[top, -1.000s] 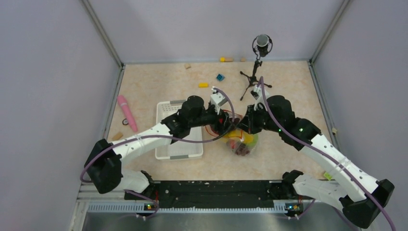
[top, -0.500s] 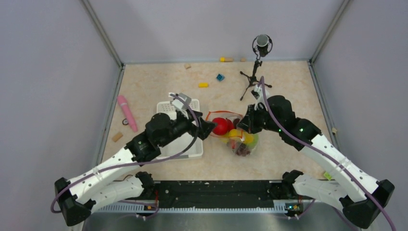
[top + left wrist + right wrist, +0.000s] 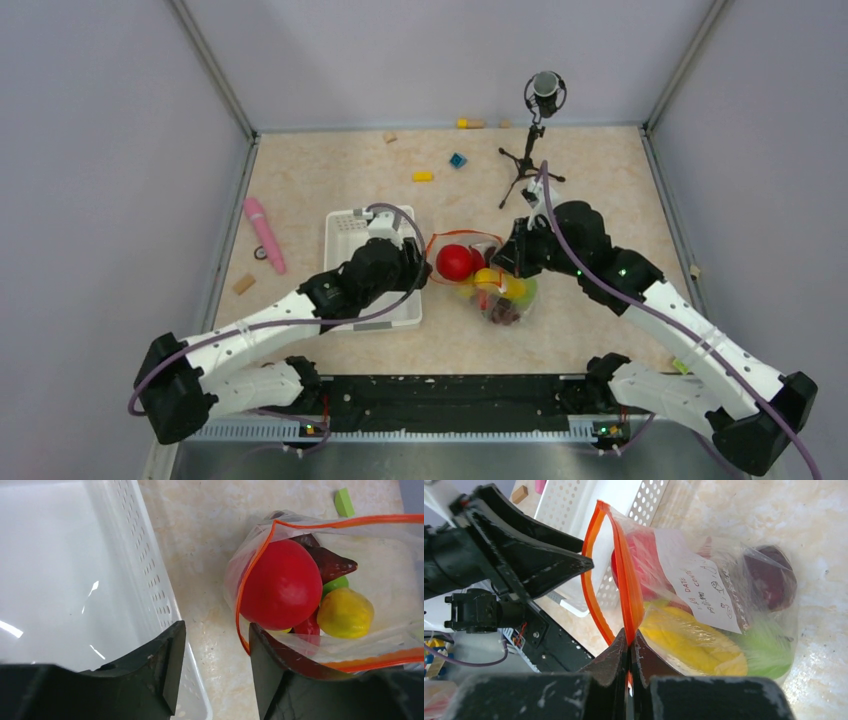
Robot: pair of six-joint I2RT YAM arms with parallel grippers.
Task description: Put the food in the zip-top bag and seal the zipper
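Red apple (image 3: pixel 280 585) sits right at the mouth of the zip-top bag (image 3: pixel 497 292), and it is inside. I see more of the food behind it: a yellow piece (image 3: pixel 345 612), a green fruit (image 3: pixel 336 584) and a dark red one (image 3: pixel 330 564). The bag lies on the table (image 3: pixel 600 180) in the middle, just beside the white basket (image 3: pixel 345 235). The part of the basket I can see has no food in it, so I think the filling is done.

What is left is the zipper (image 3: pixel 623 575). The orange strip makes a wide loop, so the mouth is not shut yet. The apple bulges close to the strip and may get in the way when the two sides are pressed together.

My right tool (image 3: pixel 630 642) is closed and pinches one end of the strip. My left tool (image 3: pixel 216 632) has its jaws apart and holds nothing. One finger is at the edge of the bag's mouth, but I cannot tell if it touches. The other finger is by the basket wall.

Room is tight on that side, since the basket wall is just beside the bag. The table near my arms and past the bag has a few small blocks on it. The stand with the microphone (image 3: pixel 530 150) and the pink stick (image 3: pixel 264 233) are well apart from the bag.
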